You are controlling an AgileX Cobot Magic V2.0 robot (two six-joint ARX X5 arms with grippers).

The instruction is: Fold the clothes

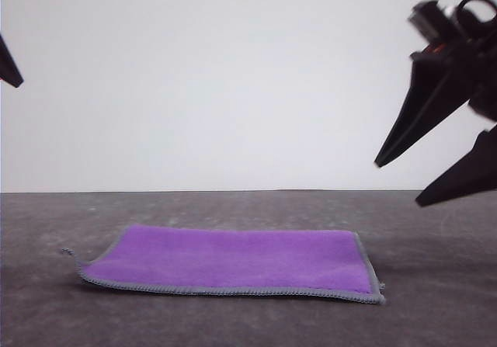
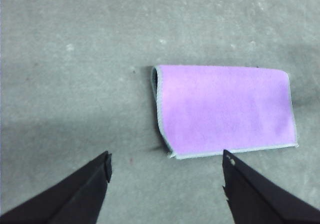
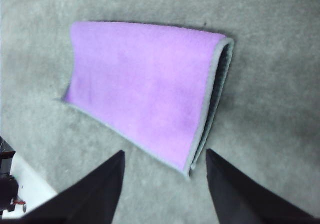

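On the grey table (image 1: 435, 300), nearest the front camera, lies the cloth (image 1: 233, 263), folded in half into a flat rectangle with its bright purple side up and its grey stitched hem along the near edge and both short ends. At one short end the doubled layers gape slightly, showing a dark inside. Above and to the right of it hangs the right gripper (image 1: 400, 182), its black fingers spread apart and holding nothing. At the far left edge, higher up, is the left gripper (image 2: 166, 170); its wrist view shows both fingers wide apart over bare tabletop, just short of the cloth's hem.
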